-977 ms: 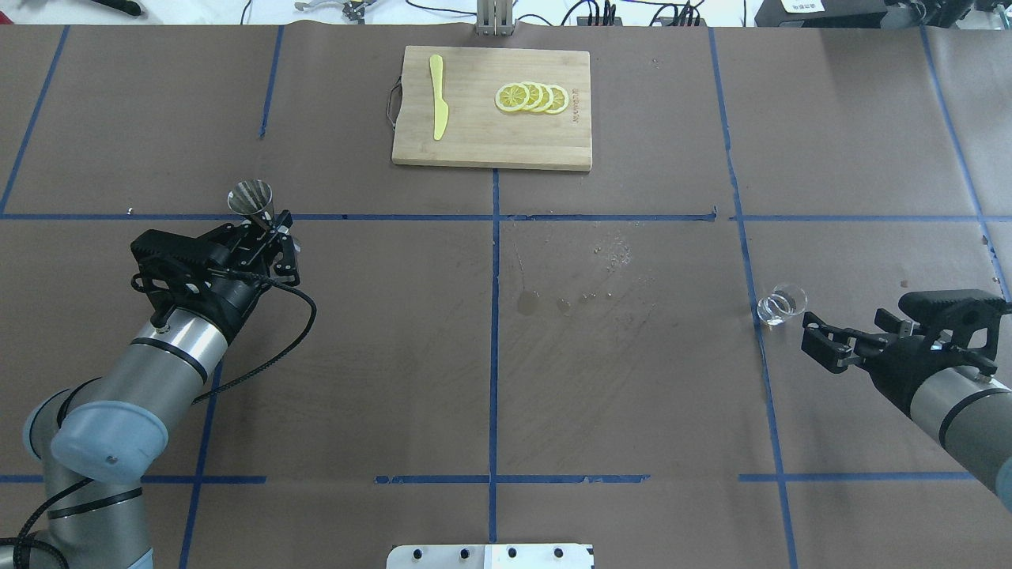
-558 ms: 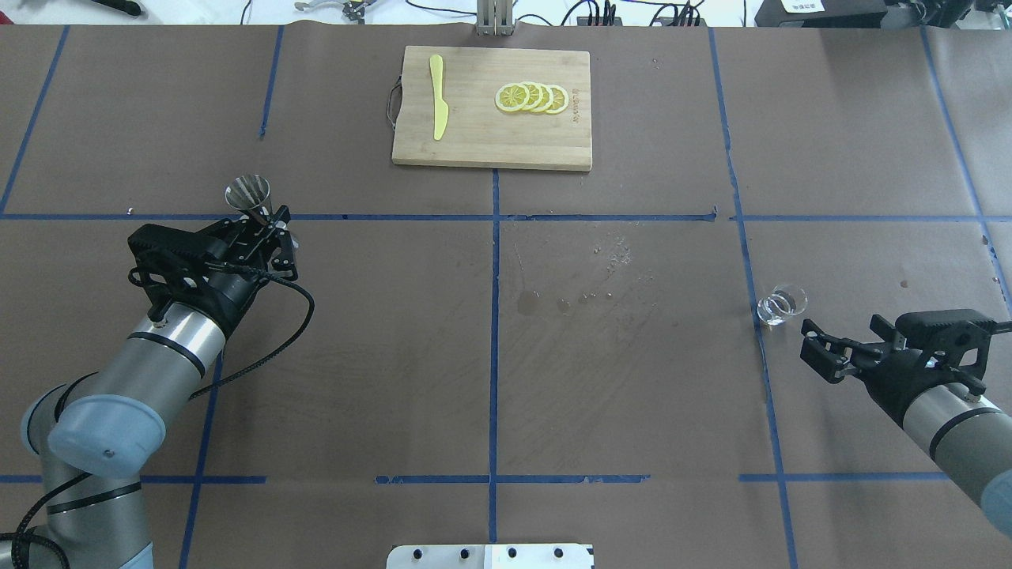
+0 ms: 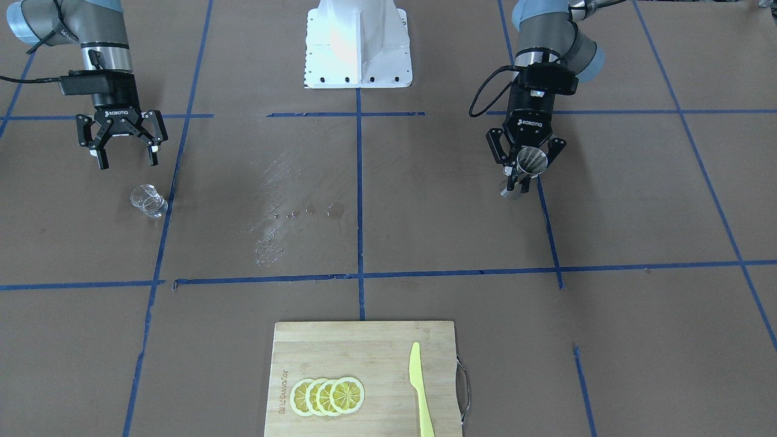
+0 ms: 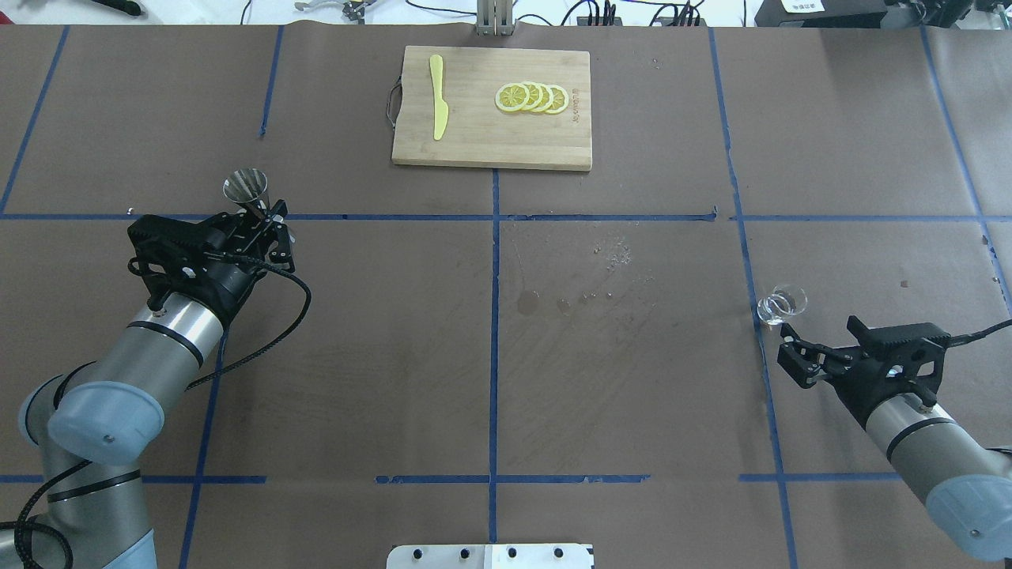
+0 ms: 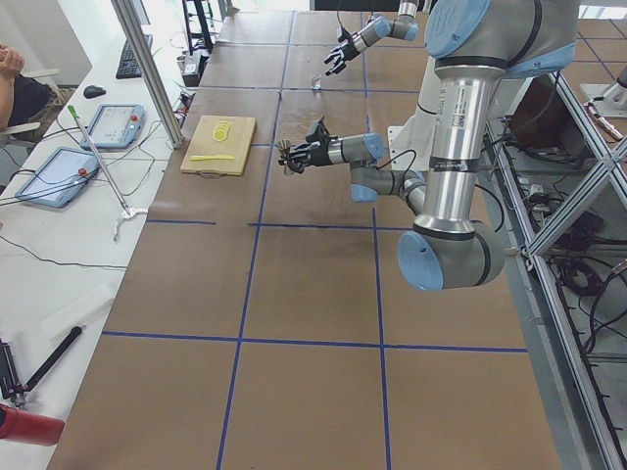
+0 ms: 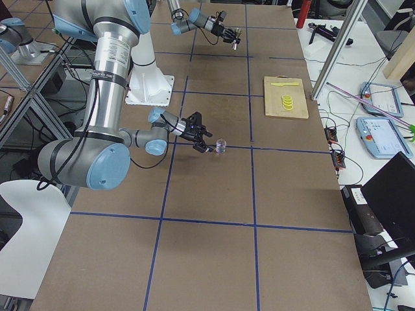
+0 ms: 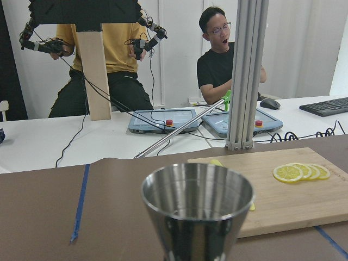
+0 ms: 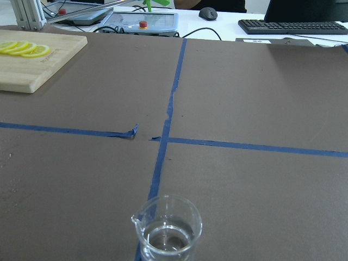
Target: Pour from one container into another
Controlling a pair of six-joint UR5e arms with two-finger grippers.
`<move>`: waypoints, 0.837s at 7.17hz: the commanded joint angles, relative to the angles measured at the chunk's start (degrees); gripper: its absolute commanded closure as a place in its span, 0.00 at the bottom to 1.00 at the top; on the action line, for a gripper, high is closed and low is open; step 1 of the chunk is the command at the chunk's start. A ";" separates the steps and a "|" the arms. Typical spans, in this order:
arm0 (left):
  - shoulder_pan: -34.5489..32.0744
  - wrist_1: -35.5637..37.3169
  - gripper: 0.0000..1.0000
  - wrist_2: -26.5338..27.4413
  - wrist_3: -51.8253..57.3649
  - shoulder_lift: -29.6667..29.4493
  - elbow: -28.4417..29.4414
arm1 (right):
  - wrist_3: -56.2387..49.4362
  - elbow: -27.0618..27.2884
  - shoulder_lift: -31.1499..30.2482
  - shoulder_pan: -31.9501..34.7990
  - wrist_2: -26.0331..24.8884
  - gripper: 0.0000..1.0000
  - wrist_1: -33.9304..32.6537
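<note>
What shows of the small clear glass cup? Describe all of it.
The glass cup is small, short, round and clear, with a little pouring lip on its rim and a thick base. Whether it holds any liquid is hard to tell. It stands upright, mouth up, on the brown table, right by a blue tape line. Only the table touches it: the open right gripper hangs just short of it, apart.

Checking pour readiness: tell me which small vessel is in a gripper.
The steel jigger, gripped by the left gripper; the glass cup stands free on the table.
</note>
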 commanded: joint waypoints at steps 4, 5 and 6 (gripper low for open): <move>-0.79 0.00 1.00 -0.75 -0.09 -0.07 1.64 | -3.36 -5.74 5.93 0.05 -4.54 0.00 0.23; -1.23 0.00 1.00 -1.18 -0.09 0.01 2.08 | -3.44 -6.10 5.94 0.05 -4.63 0.00 0.23; -1.40 -0.09 1.00 -1.53 -0.09 0.01 2.43 | -2.92 -6.10 5.94 0.14 -5.16 0.00 0.31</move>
